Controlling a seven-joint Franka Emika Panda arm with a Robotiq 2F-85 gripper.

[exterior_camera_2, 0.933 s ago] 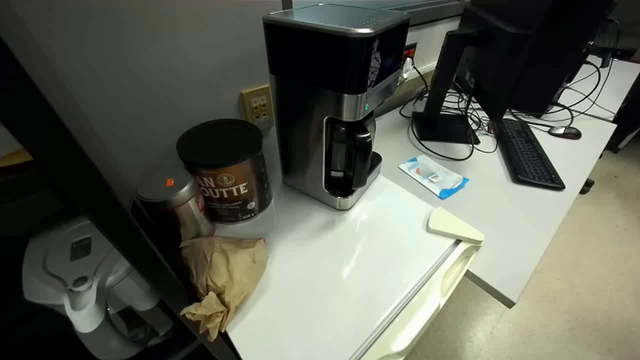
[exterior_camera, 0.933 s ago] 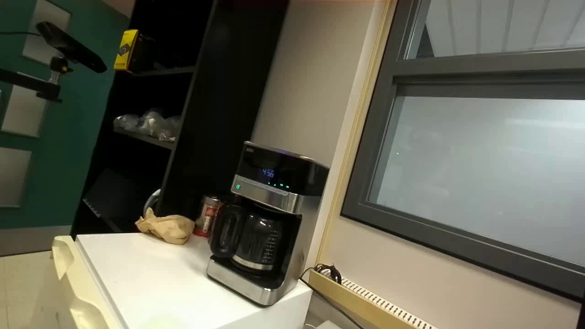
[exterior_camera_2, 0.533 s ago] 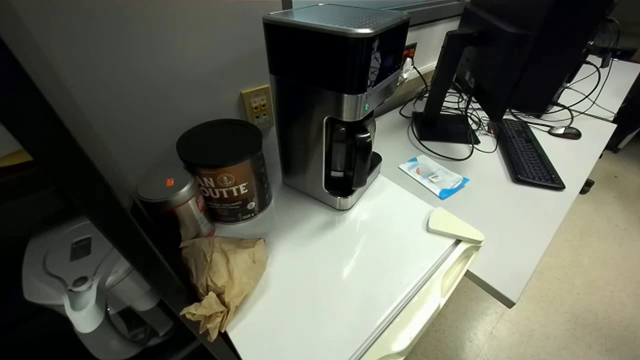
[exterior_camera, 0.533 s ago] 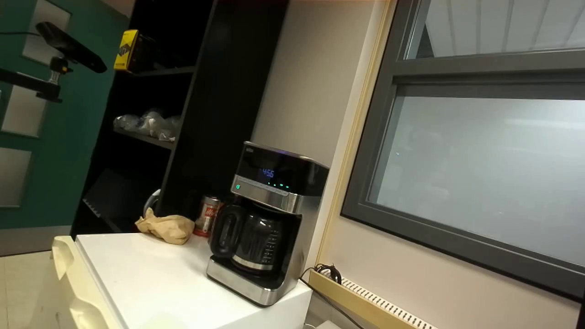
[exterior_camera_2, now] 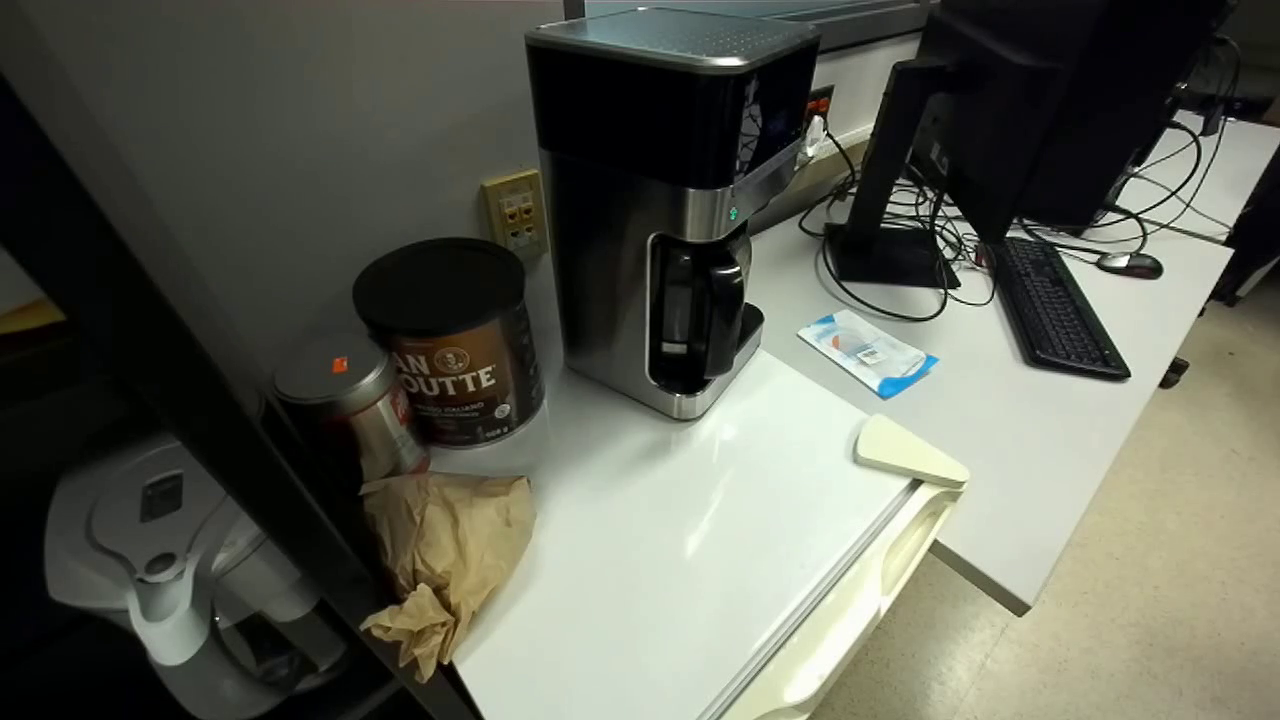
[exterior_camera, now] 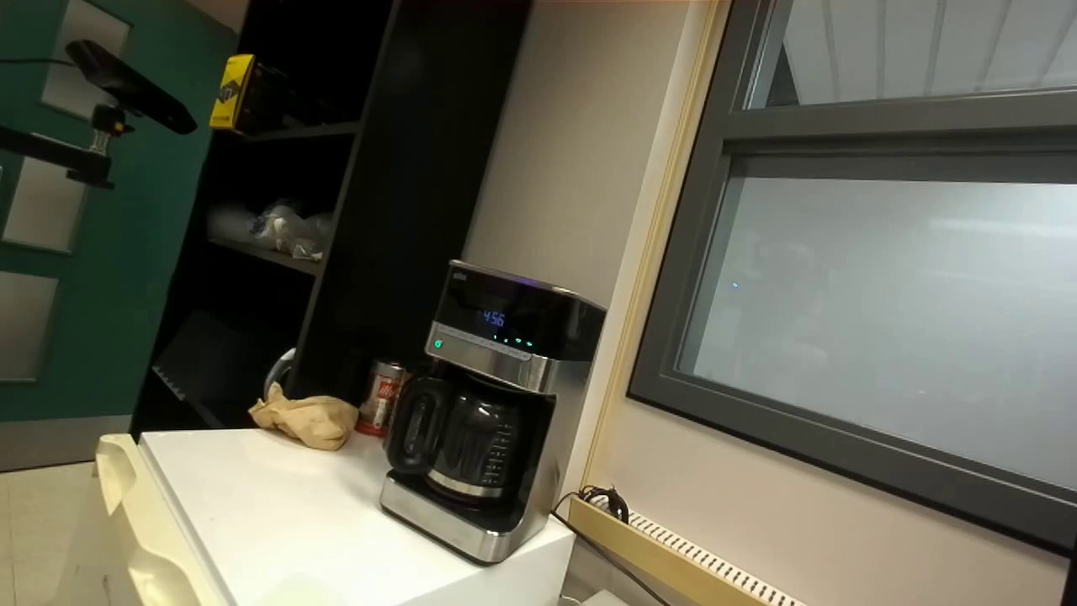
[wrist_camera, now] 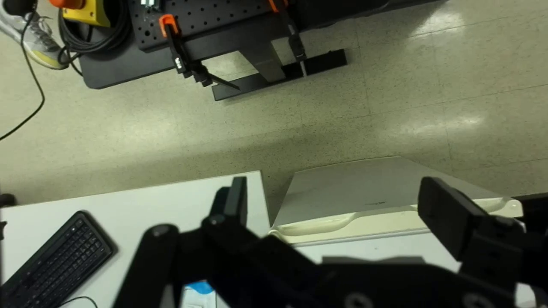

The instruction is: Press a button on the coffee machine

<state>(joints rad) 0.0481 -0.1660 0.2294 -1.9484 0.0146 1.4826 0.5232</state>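
Note:
The coffee machine (exterior_camera: 496, 358) is a boxy black-and-silver drip maker standing upright on a white cabinet (exterior_camera: 278, 505); it also shows from its side in an exterior view (exterior_camera_2: 615, 270). Its dark top panel has a bluish display (exterior_camera: 494, 319) reading 4:56, with small green lights below. A round green-lit button (exterior_camera: 437, 343) sits at one end of the silver strip. The glass carafe (exterior_camera: 475, 446) is in place. My gripper (wrist_camera: 336, 192) shows only in the wrist view. Its fingers are wide apart with nothing between them, seen against the cabinet's front edge. The coffee machine is out of the wrist view.
A black shelf unit (exterior_camera: 412, 194) stands beside the cabinet. A brown coffee tub (exterior_camera_2: 450, 350), a silver-red can (exterior_camera_2: 350, 405) and a crumpled paper bag (exterior_camera_2: 455, 550) sit near the machine. A desk (exterior_camera_2: 1010, 480) with a monitor (exterior_camera_2: 975, 150) and keyboard (exterior_camera_2: 1060, 310) adjoins.

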